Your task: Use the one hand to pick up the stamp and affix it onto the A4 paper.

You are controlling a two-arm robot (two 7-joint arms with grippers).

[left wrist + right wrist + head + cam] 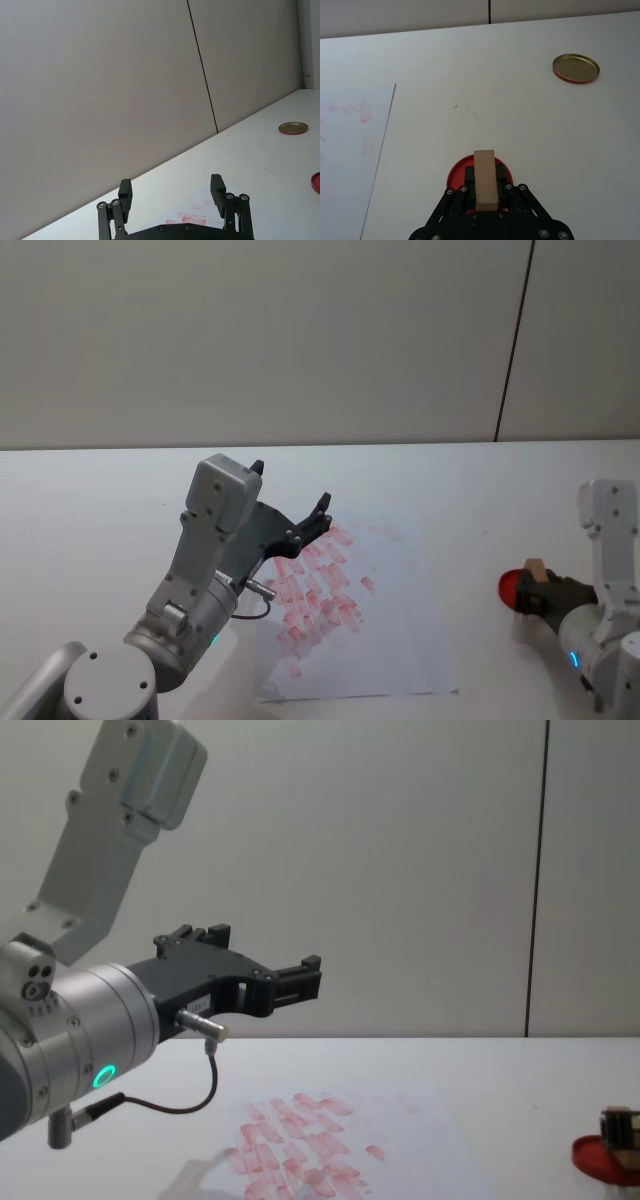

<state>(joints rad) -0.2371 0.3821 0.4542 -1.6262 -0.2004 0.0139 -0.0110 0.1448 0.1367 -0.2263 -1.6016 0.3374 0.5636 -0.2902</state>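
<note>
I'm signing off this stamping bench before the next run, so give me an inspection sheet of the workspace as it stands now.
Surface: white table, one tiny red speck beside the paper.
Job's things: stamp held over the red ink pad; A4 paper lying flat, many red imprints on it.
Clutter: gold round lid lying on the table, apart from the pad.
Grippers: right gripper shut on the stamp; left gripper open, raised above the paper.
Cables: dark cable looping under the left wrist.
Surroundings: plain wall with a dark vertical seam.
</note>
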